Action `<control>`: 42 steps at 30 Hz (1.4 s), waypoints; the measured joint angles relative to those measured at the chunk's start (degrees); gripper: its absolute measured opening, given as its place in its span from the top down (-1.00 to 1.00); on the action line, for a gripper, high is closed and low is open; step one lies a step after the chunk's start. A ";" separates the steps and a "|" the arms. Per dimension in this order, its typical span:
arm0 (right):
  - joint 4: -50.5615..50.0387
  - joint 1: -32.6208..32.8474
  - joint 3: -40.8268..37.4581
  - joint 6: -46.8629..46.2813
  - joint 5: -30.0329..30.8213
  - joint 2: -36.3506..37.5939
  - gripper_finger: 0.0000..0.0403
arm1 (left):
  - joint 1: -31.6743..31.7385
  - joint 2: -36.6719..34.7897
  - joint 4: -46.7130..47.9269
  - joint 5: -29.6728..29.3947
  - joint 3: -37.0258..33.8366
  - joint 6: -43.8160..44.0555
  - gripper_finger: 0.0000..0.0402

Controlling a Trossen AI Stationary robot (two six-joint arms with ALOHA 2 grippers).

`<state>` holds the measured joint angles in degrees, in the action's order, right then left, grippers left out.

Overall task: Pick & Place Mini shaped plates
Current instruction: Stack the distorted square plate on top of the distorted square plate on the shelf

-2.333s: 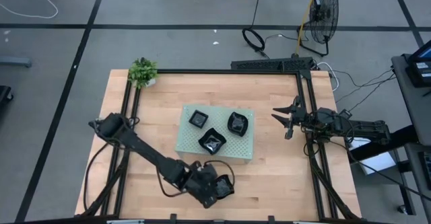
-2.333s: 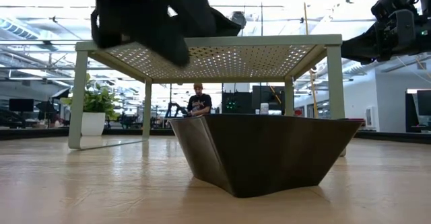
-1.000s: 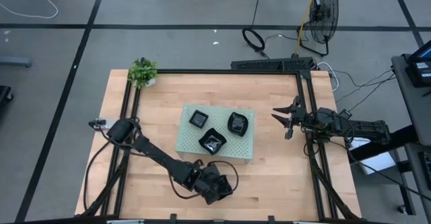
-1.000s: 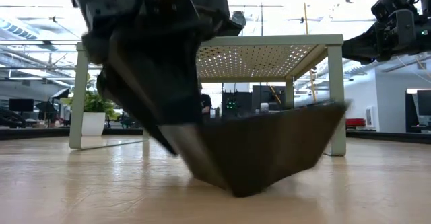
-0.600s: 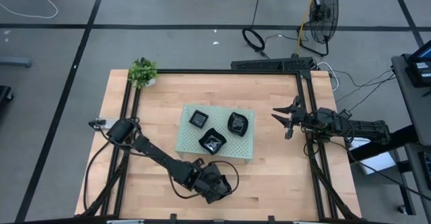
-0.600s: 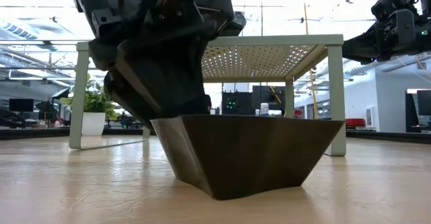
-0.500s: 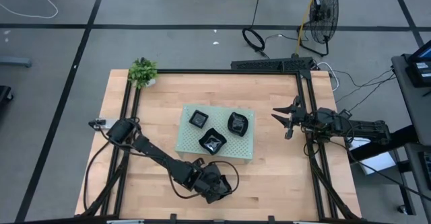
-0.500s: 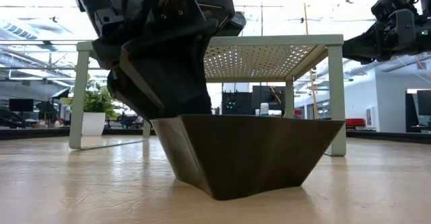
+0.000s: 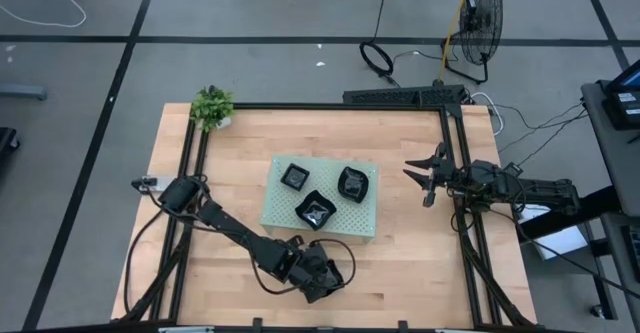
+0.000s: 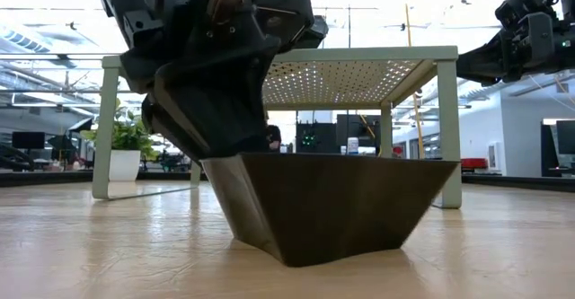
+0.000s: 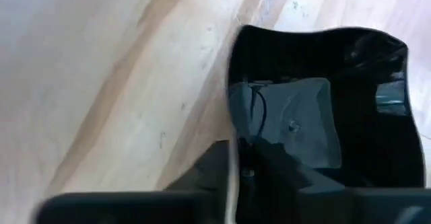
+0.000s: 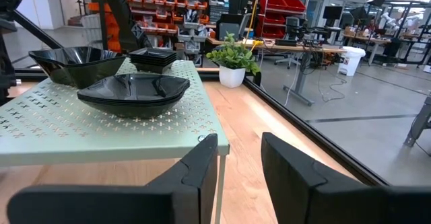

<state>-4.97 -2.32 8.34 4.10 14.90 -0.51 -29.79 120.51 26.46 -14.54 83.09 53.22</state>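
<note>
A glossy black wavy-edged dish stands on its base on the wooden table near the front edge; it fills the low view and shows in the left wrist view. My left gripper is shut on its left rim. Three more black dishes, one small and square, one wavy-edged and one rounded, rest on the pale green perforated board. My right gripper hangs open and empty to the right of the board, and also shows in its own wrist view. My left gripper holds the dish by its left rim, one finger inside the bowl and one outside. The fingers come from above, slanting down. The dish sits level with its base on the table.
The green board stands on legs like a small raised table behind the dish. A potted plant is at the far left corner. Black frame rails run along the table's sides. Bare wood lies right of the held dish.
A second ago the dish was tipped, with its right side raised. It has since settled level on the table, a little toward the left edge. My left gripper has stayed on its left rim.
</note>
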 joint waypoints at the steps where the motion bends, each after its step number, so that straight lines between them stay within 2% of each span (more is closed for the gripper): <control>1: -0.02 0.02 0.00 0.00 0.00 0.00 0.49 | 0.07 -0.06 0.00 0.73 0.00 0.01 0.76; 2: 0.00 0.00 0.00 0.00 0.00 0.00 0.49 | 0.20 -0.21 0.02 1.51 0.00 0.05 0.86; 4: 0.00 0.00 0.00 0.00 -0.02 0.00 0.49 | 0.40 -1.02 -0.20 3.03 0.00 0.94 0.95; 12: -0.02 0.02 0.00 0.00 -0.02 0.02 0.49 | -1.65 -8.43 0.36 2.68 0.00 0.67 0.97; 17: -0.02 0.00 0.00 0.00 -0.02 0.00 0.49 | -3.45 -14.94 0.85 -1.98 0.00 0.73 0.98; 21: 0.00 0.01 0.00 -0.02 -0.02 0.00 0.49 | -3.71 -21.56 0.61 -9.34 0.00 4.59 0.94; 24: -0.01 0.00 0.00 0.00 0.00 0.00 0.49 | -3.07 -26.06 1.72 -14.65 0.04 3.12 0.97; 29: -0.02 0.02 0.00 -0.01 -0.01 0.00 0.49 | 0.27 -31.07 7.82 -19.40 0.04 2.10 0.96; 32: 0.00 0.02 0.00 0.00 -0.02 0.01 0.49 | 4.15 -31.44 13.59 -19.31 0.07 6.10 0.98; 38: -0.02 0.00 0.00 -0.01 -0.01 0.00 0.49 | 10.53 -29.60 22.93 -14.18 0.02 11.38 0.98; 42: -0.01 0.01 0.00 -0.01 0.00 0.02 0.49 | 12.98 -28.74 22.78 -11.70 0.08 10.75 0.96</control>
<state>-4.98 -2.32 8.34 4.09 14.90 -0.50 -16.81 91.77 49.24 -26.24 83.17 63.98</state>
